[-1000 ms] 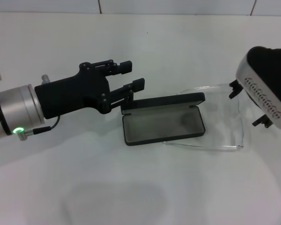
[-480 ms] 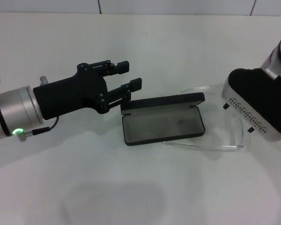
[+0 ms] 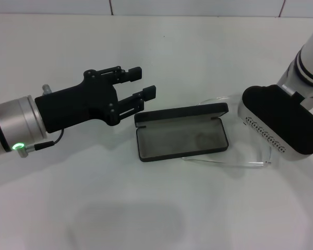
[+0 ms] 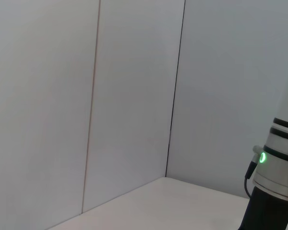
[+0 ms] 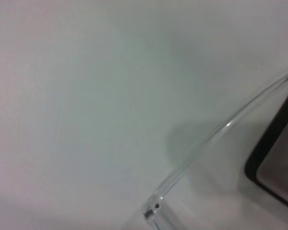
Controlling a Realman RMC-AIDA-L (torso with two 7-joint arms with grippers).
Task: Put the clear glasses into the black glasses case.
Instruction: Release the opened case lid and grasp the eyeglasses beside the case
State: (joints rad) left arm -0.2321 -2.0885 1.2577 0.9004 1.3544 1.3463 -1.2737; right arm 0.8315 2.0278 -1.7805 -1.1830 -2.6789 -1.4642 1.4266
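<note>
The black glasses case [image 3: 181, 138] lies open at the table's middle, grey lining up and lid tilted back. The clear glasses [image 3: 225, 162] lie around its right end, with one thin arm along the case's front and the other [image 3: 219, 98] behind the lid. My right gripper's housing [image 3: 275, 127] hangs low over the lens end and hides its fingers. In the right wrist view a clear glasses arm [image 5: 216, 138] curves past a corner of the case [image 5: 273, 152]. My left gripper [image 3: 142, 83] hovers open, just left of the case's back corner, holding nothing.
The white table [image 3: 161, 208] ends at a tiled wall [image 3: 146, 6] behind. The left wrist view shows only wall panels [image 4: 129, 96], a corner of the table top and an arm segment with a green light [image 4: 277, 165].
My right arm has swung down and to the left over the lens end of the glasses. The left gripper has drifted slightly left. Case and glasses have not moved.
</note>
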